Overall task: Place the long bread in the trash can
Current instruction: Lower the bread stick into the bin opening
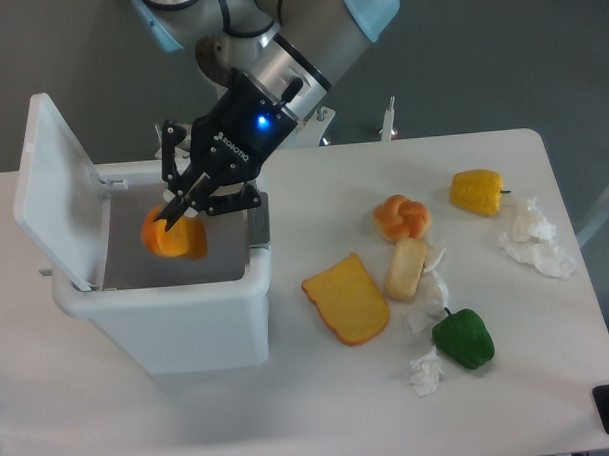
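Long bread (pixel 173 237) is clamped at its upper end between the fingers of the end effector (pixel 174 209), hanging inside the open mouth of the trash can (pixel 177 312), foreshortened so only an orange stub is seen. The bin lid (pixel 51 187) is flipped up on the left side. The bin is set on the left part of the desk (pixel 321 408). To its right, a toast slice (pixel 346 300) is laid flat, with a knotted bun (pixel 401 217) and a pale bread piece (pixel 405 269) near it. A green pepper (pixel 463 339), a yellow pepper (pixel 477 191) and crumpled paper (pixel 533 238) are placed further right.
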Motion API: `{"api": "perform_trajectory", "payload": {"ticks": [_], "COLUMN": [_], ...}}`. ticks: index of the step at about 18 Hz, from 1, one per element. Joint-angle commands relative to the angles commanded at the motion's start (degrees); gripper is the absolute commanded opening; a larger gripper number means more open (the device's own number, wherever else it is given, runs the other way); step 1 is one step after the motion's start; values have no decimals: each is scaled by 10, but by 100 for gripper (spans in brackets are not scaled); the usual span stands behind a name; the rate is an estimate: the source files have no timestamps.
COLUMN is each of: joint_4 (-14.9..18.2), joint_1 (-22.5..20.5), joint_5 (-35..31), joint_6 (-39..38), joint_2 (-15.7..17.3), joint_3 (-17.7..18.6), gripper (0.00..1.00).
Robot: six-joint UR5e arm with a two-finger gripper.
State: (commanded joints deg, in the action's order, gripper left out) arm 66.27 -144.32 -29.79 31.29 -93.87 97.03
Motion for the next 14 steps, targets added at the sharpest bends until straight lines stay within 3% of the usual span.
{"api": "perform_trajectory", "payload": {"ticks": [14], "joint_4": [0], "joint_1": [0], "joint_5": [-29], "joint_6": [0], "joint_2": [-9], "joint_3": [9], "gripper": [16]}}
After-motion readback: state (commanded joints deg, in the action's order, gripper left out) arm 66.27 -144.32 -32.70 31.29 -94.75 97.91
